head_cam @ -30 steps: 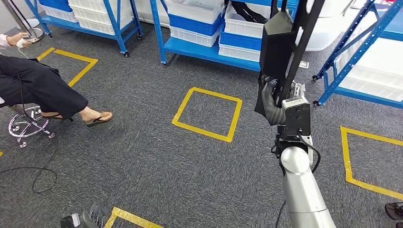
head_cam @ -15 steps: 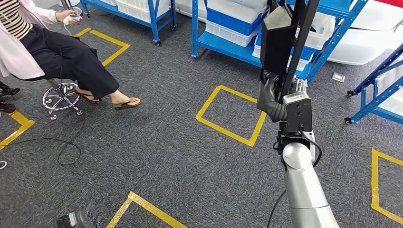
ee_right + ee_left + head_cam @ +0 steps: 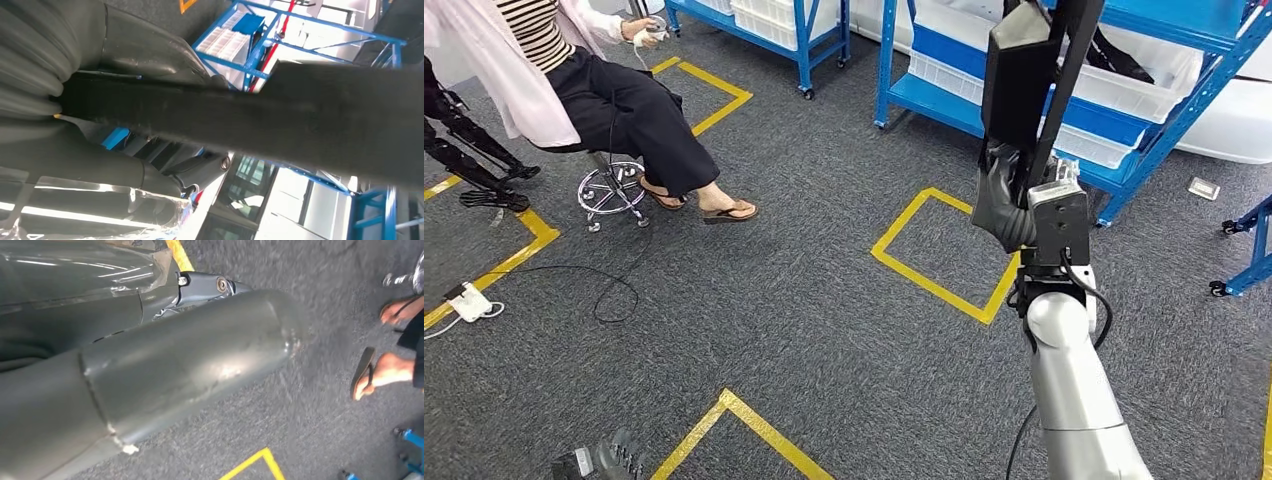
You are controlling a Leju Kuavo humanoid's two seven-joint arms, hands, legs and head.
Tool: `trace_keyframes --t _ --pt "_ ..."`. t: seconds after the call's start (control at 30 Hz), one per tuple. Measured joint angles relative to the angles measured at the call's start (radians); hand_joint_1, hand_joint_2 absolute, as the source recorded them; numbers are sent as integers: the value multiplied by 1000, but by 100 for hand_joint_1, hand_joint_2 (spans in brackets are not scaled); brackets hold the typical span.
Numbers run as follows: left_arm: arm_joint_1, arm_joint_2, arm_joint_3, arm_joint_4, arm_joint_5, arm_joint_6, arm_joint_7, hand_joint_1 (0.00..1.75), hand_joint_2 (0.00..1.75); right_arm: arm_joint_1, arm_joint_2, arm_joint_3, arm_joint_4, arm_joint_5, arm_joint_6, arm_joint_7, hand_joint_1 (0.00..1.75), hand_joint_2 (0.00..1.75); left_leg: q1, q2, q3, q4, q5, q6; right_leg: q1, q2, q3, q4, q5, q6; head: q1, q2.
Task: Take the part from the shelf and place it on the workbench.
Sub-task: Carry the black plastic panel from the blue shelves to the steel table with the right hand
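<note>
Evenly and brightly lit from overhead in the head view, with soft, faint shadows on the grey carpet (image 3: 784, 330) and under the stool (image 3: 612, 190). Sharp through the middle, slightly bowed toward the edges, where the blue shelving (image 3: 1024, 90) leans. Blown out to near white behind the racks in the right wrist view, with the long black part (image 3: 280, 125) soft and smeared against that glare. Bright streaks of reflection along the clear plastic wrap (image 3: 90, 215). Blurred in the left wrist view, the grey thumb (image 3: 190, 365) too close for focus, the carpet beyond streaked by motion.
</note>
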Motion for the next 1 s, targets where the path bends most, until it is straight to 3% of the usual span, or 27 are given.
trace_keyframes --t 0.07,0.1,0.13,0.23,0.3,0.37,0.43,0.5,0.57,0.63,0.67,0.7,0.77,0.8,0.83,0.9,0.93,1.0 --pt "1 -1 2 -5 -7 -4 0 0 0 20 -11 -9 -11 19 -8 5 157 175 3 16 -52 123 -56 -8 3 -21 -1 0 -1 -5 -1 0" --pt "3 -2 2 -9 -12 -6 0 0 0 35 -17 -16 -20 24 -12 5 157 175 5 20 -60 148 -61 -12 3 -33 -1 1 -1 -5 -1 0" --pt "5 -2 2 -13 -17 -9 0 0 0 51 -24 -25 -31 28 -15 6 157 175 9 26 -48 134 -48 -16 3 -44 -1 2 -2 -4 -1 0" --pt "6 -3 3 -27 -29 -14 0 0 0 88 -45 -55 -65 30 -20 6 157 175 16 78 54 -42 21 -22 6 -73 -5 17 -13 9 -2 0" --pt "4 -6 3 -33 -34 -16 0 0 0 98 -57 -70 -83 31 -22 4 157 175 12 94 84 -100 33 -11 16 -86 -9 28 -22 22 1 0" --pt "4 -8 3 -38 -40 -16 0 0 0 110 -67 -84 -102 31 -26 0 157 175 4 72 81 -104 36 7 22 -102 -10 28 -24 30 4 0" --pt "4 -10 4 -44 -46 -17 0 0 0 123 -76 -99 -125 30 -28 -4 157 175 3 51 82 -111 43 23 16 -85 -19 51 -42 37 4 0" --pt "1 -12 4 -49 -50 -18 0 0 0 129 -89 -113 -146 29 -27 -6 157 175 6 33 81 -117 49 36 7 -35 -57 135 -87 37 7 0" --pt "-1 -14 5 -51 -54 -18 0 0 0 130 -103 -127 -159 27 -22 -5 157 175 7 17 79 -119 52 41 5 -3 -107 243 -133 35 8 0" --pt "-1 -19 5 -51 -58 -20 0 0 0 134 -116 -140 -171 25 -16 -1 157 175 6 -3 78 -119 53 42 5 5 -140 312 -150 41 9 0" --pt "-1 -21 5 -51 -60 -24 0 0 0 138 -123 -147 -180 25 -14 2 157 175 7 -17 78 -119 53 42 3 7 -137 305 -140 48 9 0" --pt "-1 -23 5 -51 -62 -29 0 0 0 140 -129 -153 -189 24 -13 6 157 175 7 -31 79 -119 54 41 0 11 -116 260 -116 57 9 0" --pt "-4 -26 4 -50 -66 -47 0 0 0 142 -142 -166 -208 23 -12 11 157 175 8 -57 77 -118 57 35 -9 45 -50 113 -56 72 9 0" --pt "-6 -28 2 -49 -67 -55 0 0 0 143 -148 -172 -215 22 -12 13 157 175 7 -68 75 -118 60 31 -11 61 -29 63 -39 73 8 0" --pt "-9 -29 0 -47 -69 -62 0 0 0 145 -153 -178 -220 22 -12 15 157 175 6 -78 71 -118 63 25 -10 72 -18 38 -31 72 8 0" --pt "-12 -29 -3 -39 -74 -70 0 0 0 151 -163 -188 -229 19 -12 17 157 175 6 -96 65 -125 72 11 -2 60 -16 33 -27 61 8 0" --pt "-13 -28 -5 -33 -76 -71 0 0 0 156 -167 -192 -234 16 -12 17 157 175 6 -89 62 -124 72 6 -5 50 -14 32 -23 54 6 0" --pt "-22 -27 -8 -23 -83 -70 0 0 0 172 -176 -202 -248 7 -13 15 157 175 3 -39 41 -82 42 1 -10 28 -11 28 -16 32 1 0"
